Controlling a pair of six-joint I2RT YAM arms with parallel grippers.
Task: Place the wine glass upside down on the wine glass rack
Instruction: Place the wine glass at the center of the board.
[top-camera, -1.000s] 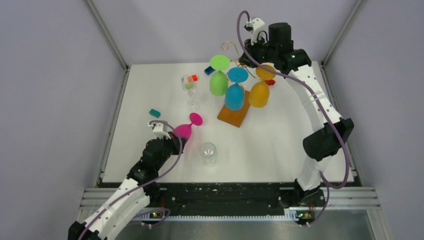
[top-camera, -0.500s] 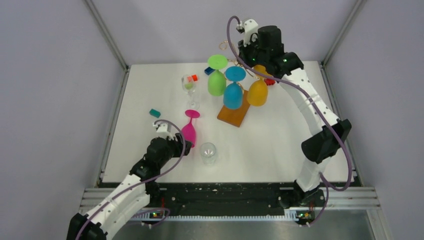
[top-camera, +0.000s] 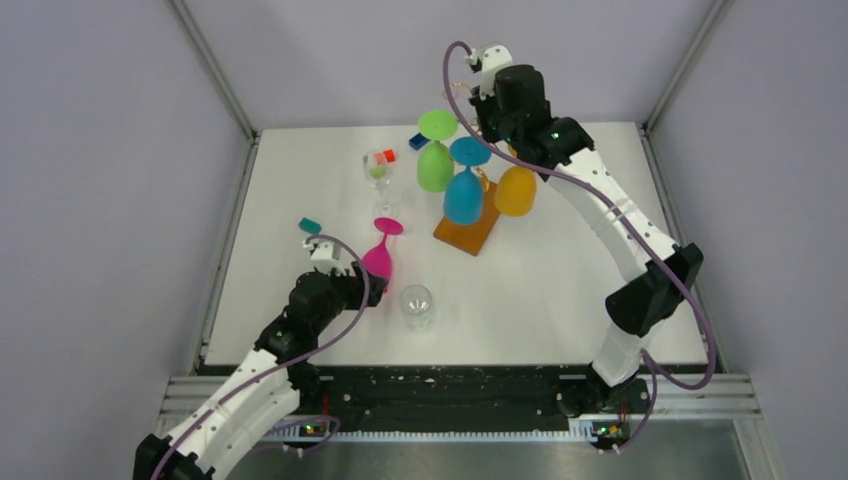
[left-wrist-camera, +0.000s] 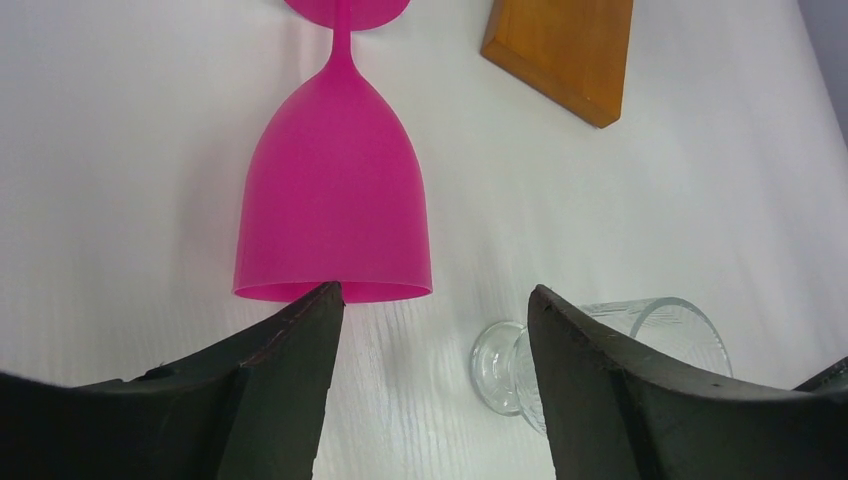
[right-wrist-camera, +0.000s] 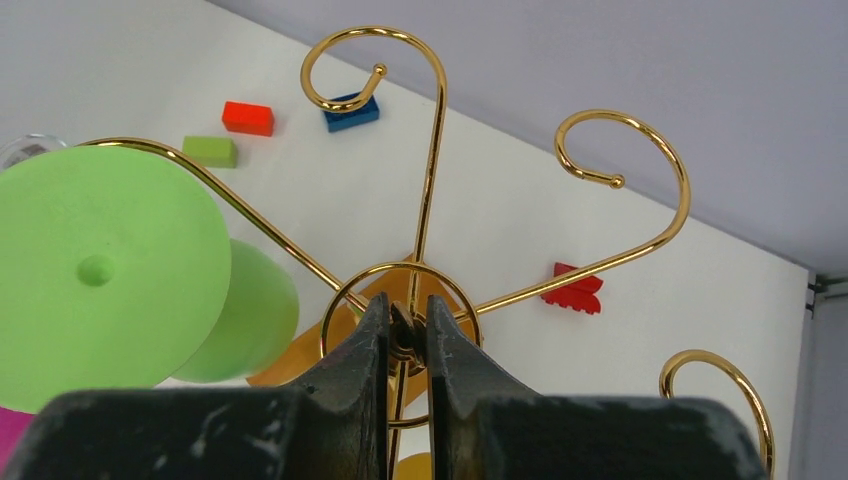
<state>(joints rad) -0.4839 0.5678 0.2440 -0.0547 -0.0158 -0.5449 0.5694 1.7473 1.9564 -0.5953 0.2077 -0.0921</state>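
Now left tool (left-wrist-camera: 435, 295) gapes wide at pink wine glass (left-wrist-camera: 335, 200), needing a square bowl grip; right tool (right-wrist-camera: 407, 320) clamps wine glass rack (right-wrist-camera: 433, 140).

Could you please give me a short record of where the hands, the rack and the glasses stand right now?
Left hand: open, close to the pink glass, not gripping it
Pink glass: on the table, rim toward that hand
Right hand: shut on the wine glass rack at its top centre
Hanging upside down: green glass, blue glass, orange glass
Status: pink glass not yet on the rack
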